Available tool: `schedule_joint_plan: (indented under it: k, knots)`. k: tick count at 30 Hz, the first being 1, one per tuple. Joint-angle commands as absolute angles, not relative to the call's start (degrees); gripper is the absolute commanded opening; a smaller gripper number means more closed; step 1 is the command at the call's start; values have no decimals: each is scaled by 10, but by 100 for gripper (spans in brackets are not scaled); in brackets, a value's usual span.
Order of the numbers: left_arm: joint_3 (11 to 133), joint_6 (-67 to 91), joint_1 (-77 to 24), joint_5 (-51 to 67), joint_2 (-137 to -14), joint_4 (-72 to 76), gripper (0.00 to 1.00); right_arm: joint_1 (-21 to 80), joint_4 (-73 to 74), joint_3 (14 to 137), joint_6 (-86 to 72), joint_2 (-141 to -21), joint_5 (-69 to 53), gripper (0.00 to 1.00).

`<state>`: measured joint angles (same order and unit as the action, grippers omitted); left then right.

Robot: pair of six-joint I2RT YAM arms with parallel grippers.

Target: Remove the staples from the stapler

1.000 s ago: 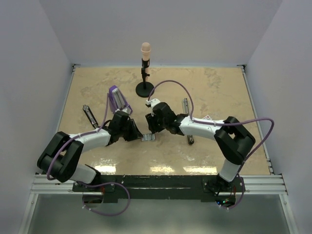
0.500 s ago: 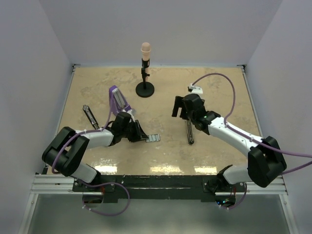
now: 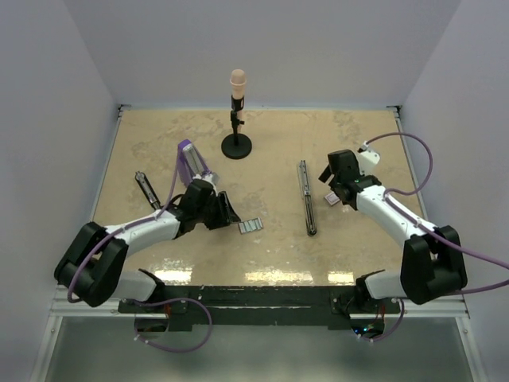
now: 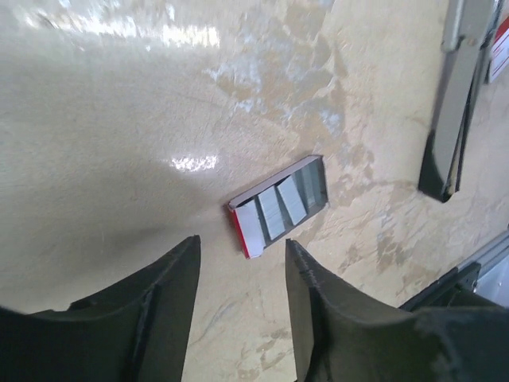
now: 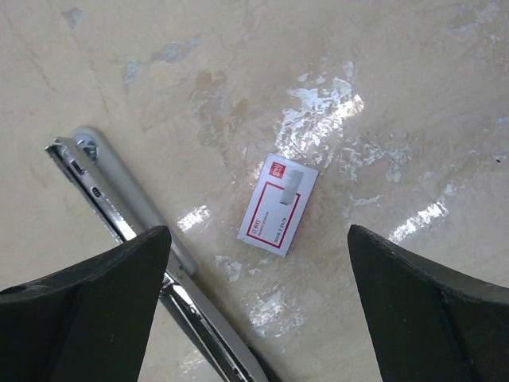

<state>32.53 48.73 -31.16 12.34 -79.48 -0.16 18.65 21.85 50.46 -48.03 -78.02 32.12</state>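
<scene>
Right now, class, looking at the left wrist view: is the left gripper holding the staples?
No, the staples lie on the table, just beyond the open, empty left gripper.

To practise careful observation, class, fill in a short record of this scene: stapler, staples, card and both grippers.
stapler: lying on the table, nothing gripping it
staples: flat on the table, left of the stapler, not gripped
left gripper: open, staples just ahead of its fingertips
right gripper: open, holding nothing, above the card
card: pink-and-white, flat on the table, right of the stapler
</scene>
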Motion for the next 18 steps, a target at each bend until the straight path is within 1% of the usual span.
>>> schedule_joint_plan:
  k: [1,4,5,9,18]
  knots:
    - [388,439,-312,43,-722,-96,56,173,233,511,-525,-812,362,93]
    - [422,410,-312,2,-695,-153,61,161,255,533,-551,-849,355,87]
    - [430,403,-311,-23,-689,-178,62,159,262,541,-557,-855,352,84]
    - [453,377,-309,-66,-651,-214,64,157,260,553,-577,-892,334,77]
    - [431,363,-301,-66,-628,-221,65,150,264,585,-621,-947,317,73]
